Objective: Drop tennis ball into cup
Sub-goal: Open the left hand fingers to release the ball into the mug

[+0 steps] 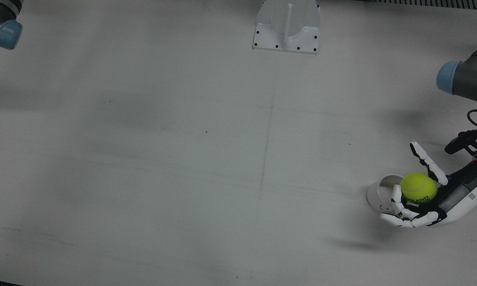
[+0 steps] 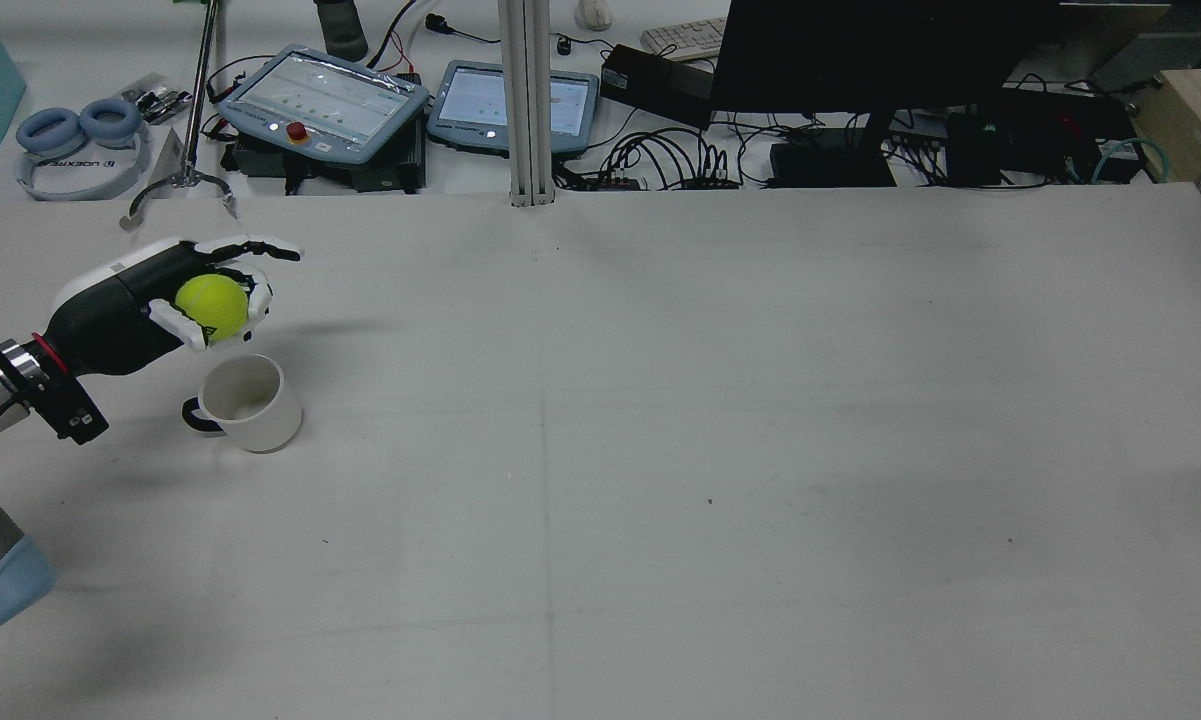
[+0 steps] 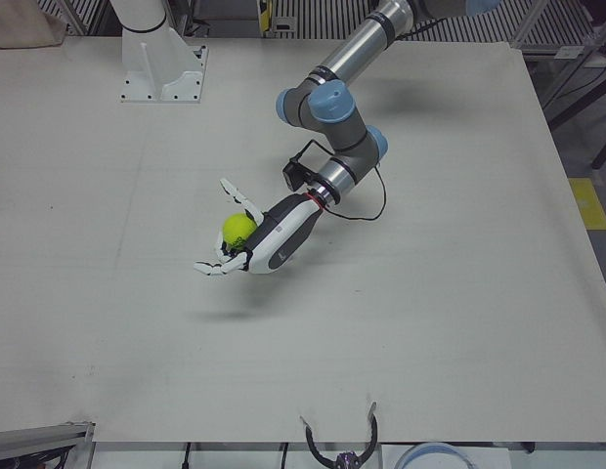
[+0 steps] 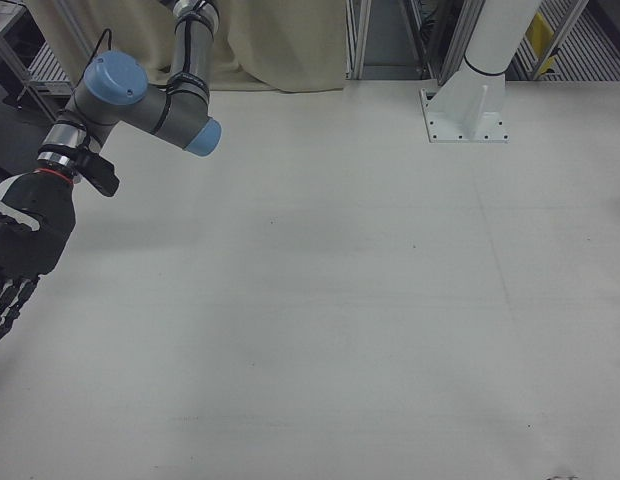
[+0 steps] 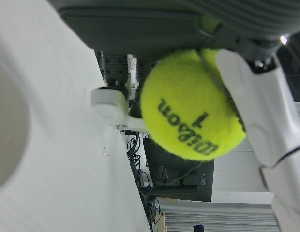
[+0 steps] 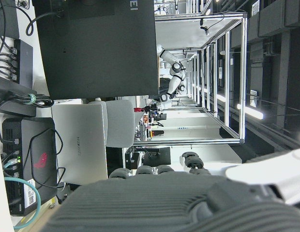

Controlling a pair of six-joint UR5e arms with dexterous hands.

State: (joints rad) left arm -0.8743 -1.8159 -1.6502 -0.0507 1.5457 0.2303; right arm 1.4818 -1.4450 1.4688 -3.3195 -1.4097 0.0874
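My left hand [image 2: 175, 300] clamped on tennis ball [image 2: 211, 307], raised above white cup [image 2: 250, 402]. My right hand [image 4: 20, 255]: fingers' state unclear.

The setting is a robotics laboratory: a wide white table [image 2: 660, 450] carries a bolted arm pedestal [image 1: 286, 26] and stands inside aluminium framing. Beyond its far edge lie two teach pendants [image 2: 322, 103], a monitor [image 2: 885, 55], a keyboard [image 2: 682, 38], headphones [image 2: 78, 125] and bundled cables [image 2: 660, 160]. The right hand view shows another robot arm [image 6: 172, 79] among metal-framed bays
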